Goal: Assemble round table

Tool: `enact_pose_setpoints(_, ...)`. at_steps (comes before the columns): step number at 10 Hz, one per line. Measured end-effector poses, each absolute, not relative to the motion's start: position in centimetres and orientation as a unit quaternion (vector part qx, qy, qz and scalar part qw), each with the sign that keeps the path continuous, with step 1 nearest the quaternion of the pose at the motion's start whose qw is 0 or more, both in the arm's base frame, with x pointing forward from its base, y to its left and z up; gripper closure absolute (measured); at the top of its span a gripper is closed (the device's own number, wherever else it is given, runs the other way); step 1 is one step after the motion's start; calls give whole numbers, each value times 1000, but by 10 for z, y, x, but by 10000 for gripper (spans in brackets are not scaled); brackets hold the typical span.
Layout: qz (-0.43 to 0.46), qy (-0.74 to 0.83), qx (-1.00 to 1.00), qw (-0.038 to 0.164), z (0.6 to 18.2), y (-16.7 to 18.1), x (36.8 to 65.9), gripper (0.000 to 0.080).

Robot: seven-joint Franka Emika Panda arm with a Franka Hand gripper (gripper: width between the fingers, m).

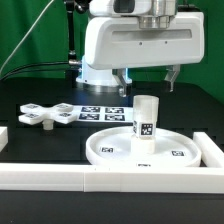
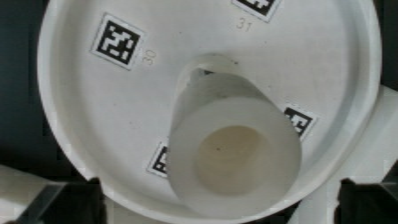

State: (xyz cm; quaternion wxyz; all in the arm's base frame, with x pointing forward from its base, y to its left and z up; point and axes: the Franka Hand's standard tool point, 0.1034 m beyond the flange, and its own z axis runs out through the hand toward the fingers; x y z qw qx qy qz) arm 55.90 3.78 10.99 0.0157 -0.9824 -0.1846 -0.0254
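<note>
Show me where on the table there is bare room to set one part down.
Bare table lies between the cross-shaped foot, the front bar and the round disc. Another patch lies on the exterior view's right, behind the disc. Crowded: around the leg, under the gripper.

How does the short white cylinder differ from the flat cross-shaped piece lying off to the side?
The cylinder leg stands upright on the round disc; the cross-shaped foot stands raised on its short peg on the black table. The leg is round, the foot four-armed. Both are white with square tags.
</note>
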Motion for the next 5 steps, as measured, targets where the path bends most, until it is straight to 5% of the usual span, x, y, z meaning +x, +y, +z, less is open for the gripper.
enact_pose_setpoints(5, -25, -188, -982, 15, 98, 37, 558, 150)
